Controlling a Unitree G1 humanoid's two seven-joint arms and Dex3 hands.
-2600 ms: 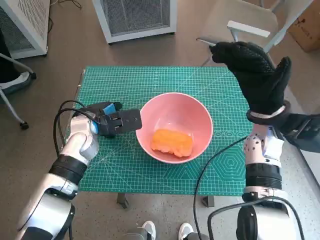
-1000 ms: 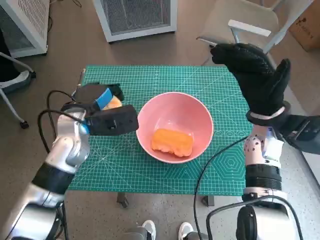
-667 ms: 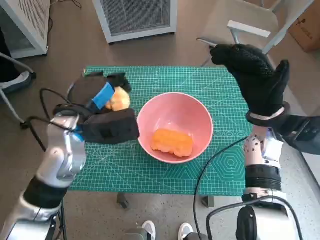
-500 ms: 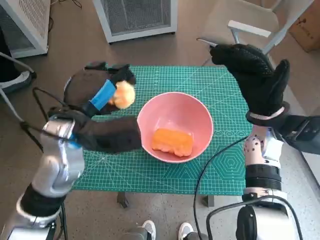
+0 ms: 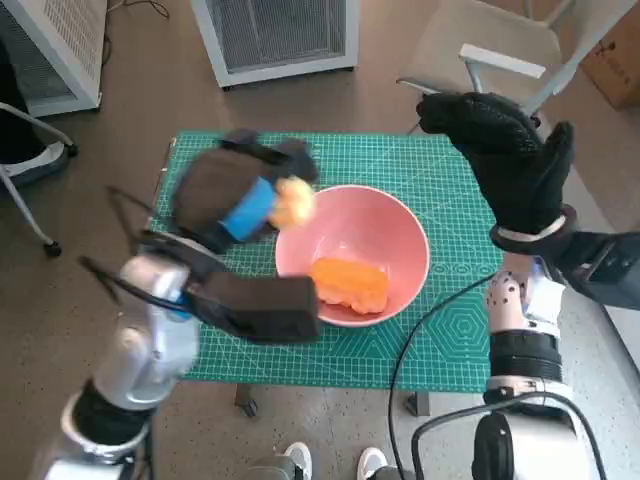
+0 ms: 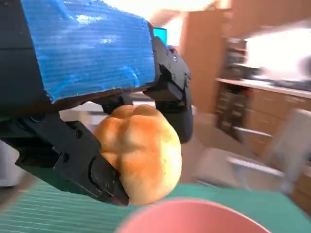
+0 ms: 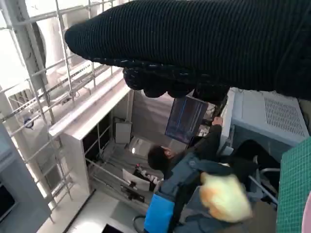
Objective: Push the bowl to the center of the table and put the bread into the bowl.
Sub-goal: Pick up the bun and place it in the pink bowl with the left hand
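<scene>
**Roll held at the bowl's rim**

Green gridded cutting mat (image 5: pixel 420 170) covers the small table in the middle of the head view, with brown floor around it and a white ventilated cabinet (image 5: pixel 275 35) at the top edge. At left of centre, the black left hand with blue tape across its back (image 5: pixel 235 195) is raised above the mat and grips a round golden bread roll (image 5: pixel 294 203) between its fingers; the roll sits over the upper left rim of the pink round bowl (image 5: pixel 400 235). That bowl stands near the mat's middle and contains an orange lump of bread (image 5: pixel 350 281). At right, the black-gloved right hand (image 5: pixel 510 165) is lifted above the mat's right edge, fingers spread, holding nothing. A pale chair (image 5: pixel 500 45) stands at upper right.
</scene>
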